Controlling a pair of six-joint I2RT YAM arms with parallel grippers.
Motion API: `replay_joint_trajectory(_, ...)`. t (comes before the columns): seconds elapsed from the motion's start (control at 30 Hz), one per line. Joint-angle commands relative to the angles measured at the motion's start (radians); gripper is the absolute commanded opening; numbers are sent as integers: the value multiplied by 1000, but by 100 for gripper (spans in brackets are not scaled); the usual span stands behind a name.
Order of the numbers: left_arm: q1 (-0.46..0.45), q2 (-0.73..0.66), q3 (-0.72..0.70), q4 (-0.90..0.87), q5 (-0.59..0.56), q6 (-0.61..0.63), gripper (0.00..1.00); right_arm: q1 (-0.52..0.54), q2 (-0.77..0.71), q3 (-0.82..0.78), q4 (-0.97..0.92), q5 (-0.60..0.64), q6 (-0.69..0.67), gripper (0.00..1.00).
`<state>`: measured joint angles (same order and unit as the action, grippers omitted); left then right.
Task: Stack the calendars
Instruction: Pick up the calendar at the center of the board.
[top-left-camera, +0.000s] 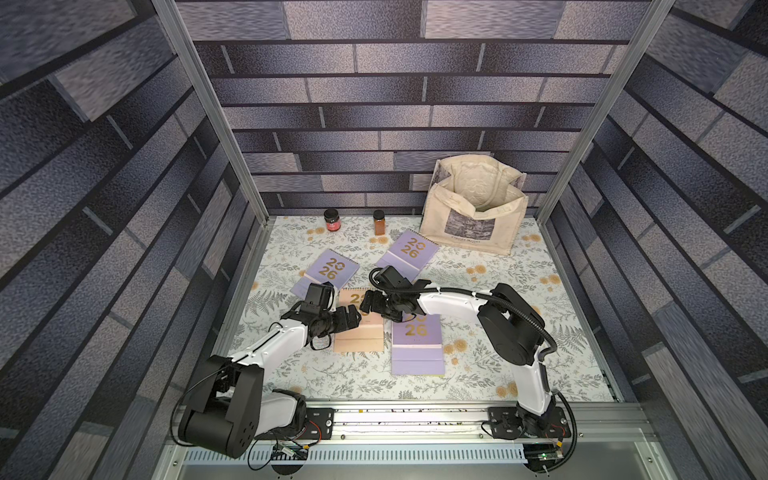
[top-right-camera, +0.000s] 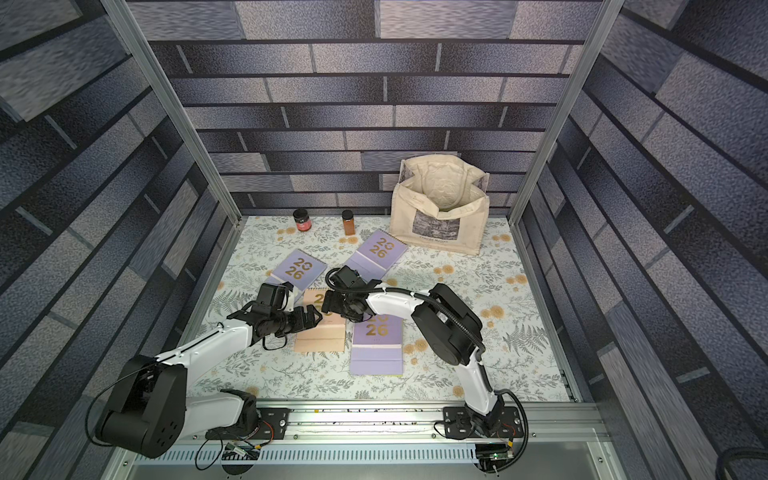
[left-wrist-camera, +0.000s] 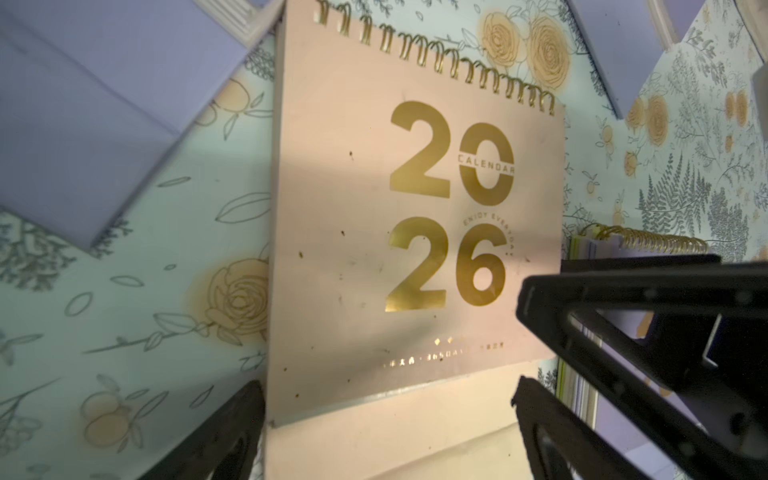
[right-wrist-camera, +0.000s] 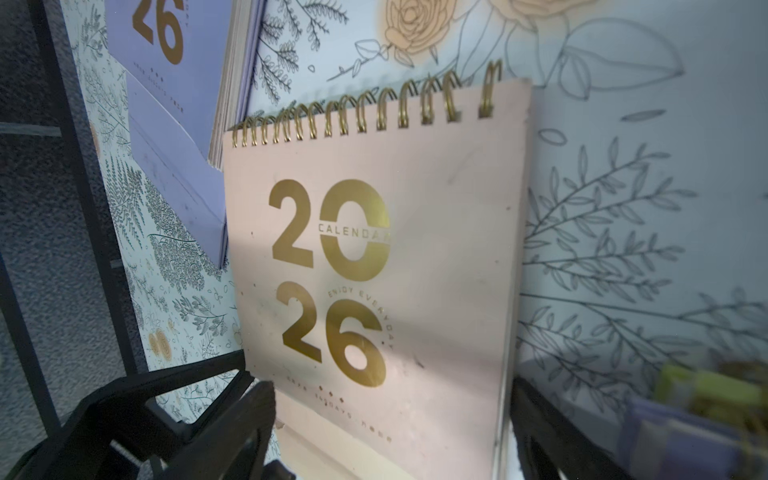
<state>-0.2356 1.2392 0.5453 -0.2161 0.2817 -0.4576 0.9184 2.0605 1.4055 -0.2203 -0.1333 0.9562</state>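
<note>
I see one lilac calendar (top-left-camera: 417, 345) on the green (left-wrist-camera: 577, 247); peach (top-left-camera: 359, 336) and two upper lilacs (top-left-camera: 331, 269) (top-left-camera: 409, 249) wait; left hand (top-left-camera: 354, 314), right hand (top-left-camera: 365, 303) close together.

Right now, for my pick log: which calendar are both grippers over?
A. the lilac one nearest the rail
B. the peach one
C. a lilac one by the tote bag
B: the peach calendar fills both wrist views, and the left gripper and right gripper face each other over it.
</note>
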Motion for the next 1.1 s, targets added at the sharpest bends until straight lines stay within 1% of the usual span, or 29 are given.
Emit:
replay_joint_trajectory(0.0,24,-72,49,-121,-124,11,99,9,51,10,-41,-27,-29,89)
replay_joint_trajectory(0.07,62,-68,49,-104,-118,25,99,9,62,16,-40,-35,-32,89)
replay_joint_trajectory(0.13,101,-35,40,-61,-70,23,99,9,70,26,-43,-44,-36,89)
replay_joint_trajectory(0.2,120,20,40,-25,-28,33,98,9,73,34,-45,-44,-39,88)
replay_joint_trajectory(0.37,117,199,89,22,51,54,95,9,76,46,-52,-54,-55,87)
replay_joint_trajectory(0.53,109,293,106,81,83,50,94,8,77,41,-52,-70,-66,86)
replay_joint_trajectory(0.7,110,295,114,81,142,62,93,8,83,31,-25,-91,-63,84)
replay_joint_trajectory(0.87,104,293,86,145,252,43,92,8,93,32,10,-123,-62,82)
replay_joint_trajectory(0.93,98,279,65,176,291,29,91,10,92,31,26,-134,-63,81)
replay_joint_trajectory(1.07,89,227,49,178,320,29,89,7,89,23,58,-149,-65,78)
